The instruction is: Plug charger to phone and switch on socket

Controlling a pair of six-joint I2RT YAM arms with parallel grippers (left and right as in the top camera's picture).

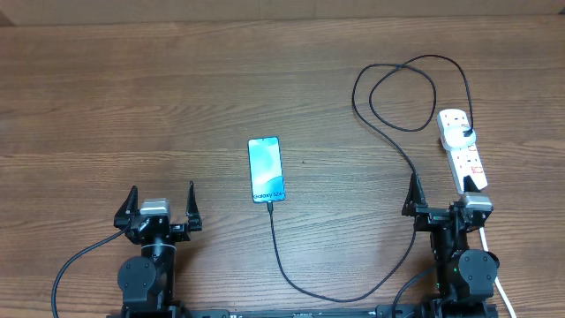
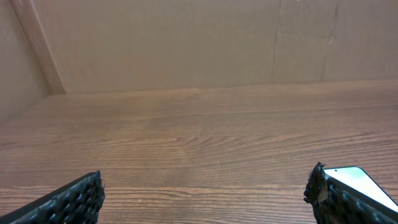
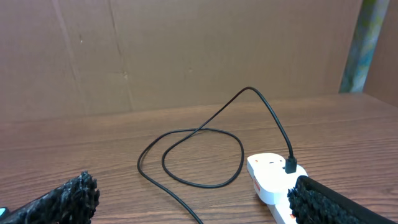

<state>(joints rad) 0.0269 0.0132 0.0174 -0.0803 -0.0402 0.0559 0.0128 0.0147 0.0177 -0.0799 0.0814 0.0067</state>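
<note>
a brown wooden desk (image 1: 106, 106) holds it all. a long thin black charger cable (image 3: 249, 89) loops from the long white power strip (image 1: 464, 155) on the right to the slim blue-screen phone (image 1: 266, 169) in the middle. the left pincer (image 1: 161, 191) and the right pincer (image 1: 446, 190) are spread wide, gripping nothing.

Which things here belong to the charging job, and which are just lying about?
Job: slim blue-screened smartphone; long thin black charger cable; white multi-outlet power strip.
Not part of it: brown wooden table; brown cardboard backdrop.
</note>
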